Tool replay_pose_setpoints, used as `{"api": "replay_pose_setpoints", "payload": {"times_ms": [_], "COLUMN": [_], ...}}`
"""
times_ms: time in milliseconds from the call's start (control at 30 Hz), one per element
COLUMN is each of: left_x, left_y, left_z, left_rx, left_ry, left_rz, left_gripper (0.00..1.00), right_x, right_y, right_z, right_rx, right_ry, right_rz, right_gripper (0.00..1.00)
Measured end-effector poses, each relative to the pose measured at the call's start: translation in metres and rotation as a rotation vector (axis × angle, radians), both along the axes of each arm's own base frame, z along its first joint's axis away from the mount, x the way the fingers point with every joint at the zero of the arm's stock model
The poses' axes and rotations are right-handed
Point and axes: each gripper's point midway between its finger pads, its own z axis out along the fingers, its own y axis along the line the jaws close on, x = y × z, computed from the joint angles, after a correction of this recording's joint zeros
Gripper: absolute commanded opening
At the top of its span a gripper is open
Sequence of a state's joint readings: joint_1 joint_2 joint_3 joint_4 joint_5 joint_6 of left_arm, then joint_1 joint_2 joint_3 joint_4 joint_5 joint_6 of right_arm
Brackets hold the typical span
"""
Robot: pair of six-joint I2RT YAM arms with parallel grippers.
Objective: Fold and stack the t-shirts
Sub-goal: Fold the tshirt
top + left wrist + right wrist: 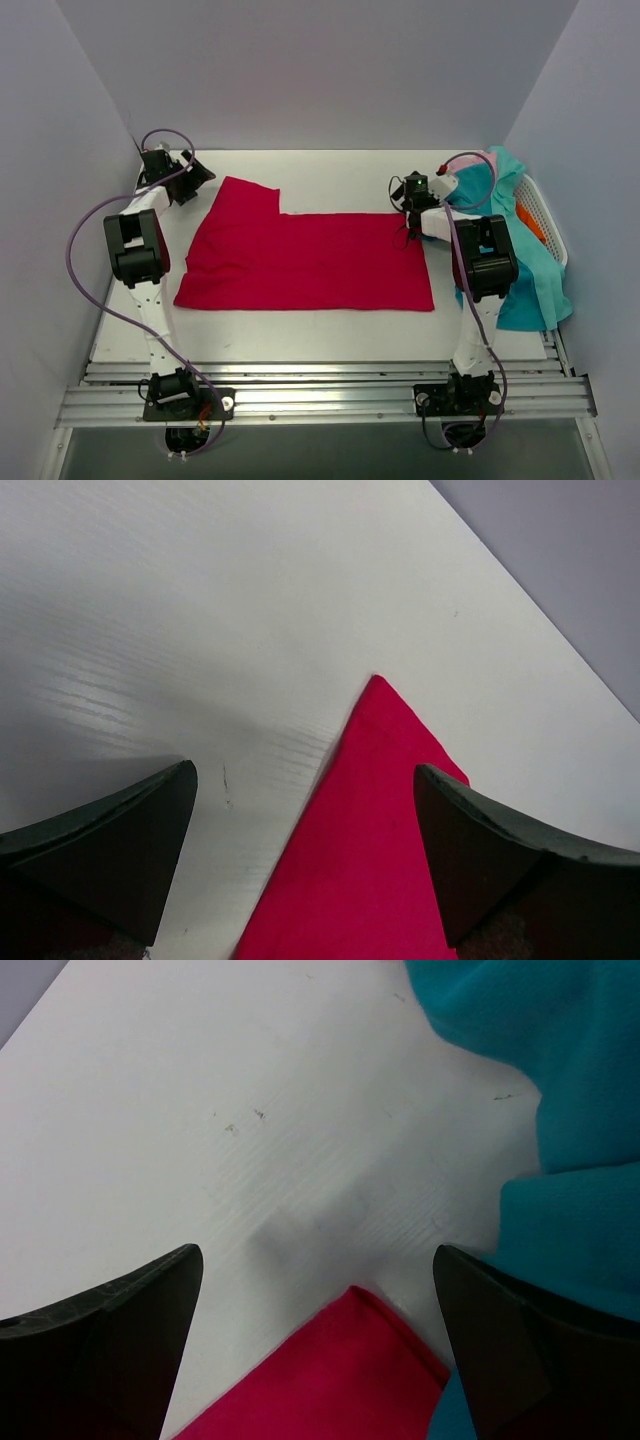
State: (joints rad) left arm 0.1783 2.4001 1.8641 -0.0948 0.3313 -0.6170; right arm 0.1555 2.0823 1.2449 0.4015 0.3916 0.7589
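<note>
a white table [330, 170] is seen from above, and most of its middle is covered by the crimson t-shirt [310, 262], which is lying flat with its long axis running left to right across the workspace. at the right edge the other t-shirts are heaped, teal [532, 285] over most of the heap and pale pink [480, 160] at its far end, draped over a white slotted basket [545, 215]. only the crimson one is folded yet, in half lengthwise, so the task is judged to be near its start.

the left gripper [198, 172] is held just beyond the shirt's far left corner [380, 705], and the right gripper [408, 215] just over its far right corner [360, 1310], so each far corner is nearest to the arm of its own side. both pairs of jaws are spread wide and nothing is held in either.

in the left wrist view the pointed corner is seen between the fingers, nearer the right-hand one. in the right wrist view the other corner is seen low between the fingers, with teal cloth close beside it. a fold along the long axis, far edge drawn toward the near edge, is judged likely.
</note>
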Motion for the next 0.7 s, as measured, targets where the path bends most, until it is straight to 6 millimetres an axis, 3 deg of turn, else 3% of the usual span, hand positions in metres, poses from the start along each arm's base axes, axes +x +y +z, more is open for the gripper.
{"api": "replay_pose_setpoints", "payload": {"times_ms": [300,400,533,600,633,667,700], "left_x": [0.001,0.001,0.002,0.002,0.002,0.001,0.001], "left_y": [-0.002,-0.002,-0.003,-0.003,-0.003,-0.003,-0.003], "left_z": [0.000,0.001,0.001,0.001,0.001,0.001,0.001], "left_rx": [-0.009,-0.012,-0.014,-0.016,-0.017,-0.019,-0.020], "left_ry": [-0.016,-0.019,-0.022,-0.023,-0.023,-0.023,-0.023], "left_rz": [-0.007,-0.008,-0.010,-0.011,-0.012,-0.013,-0.013], "left_gripper": [1.00,0.99,1.00,1.00,0.99,1.00,1.00], "right_x": [-0.003,-0.004,-0.006,-0.008,-0.010,-0.011,-0.013], "right_y": [0.037,0.040,0.040,0.039,0.039,0.038,0.038], "right_z": [0.000,0.000,-0.001,-0.002,-0.002,-0.004,-0.006], "right_rx": [0.008,0.008,0.006,0.005,0.004,-0.001,0.000], "right_ry": [-0.004,-0.002,0.001,0.006,0.009,0.016,0.024], "right_rz": [0.063,0.070,0.071,0.070,0.069,0.072,0.073], "right_gripper": [0.86,0.84,0.74,0.63,0.47,0.37,0.08]}}
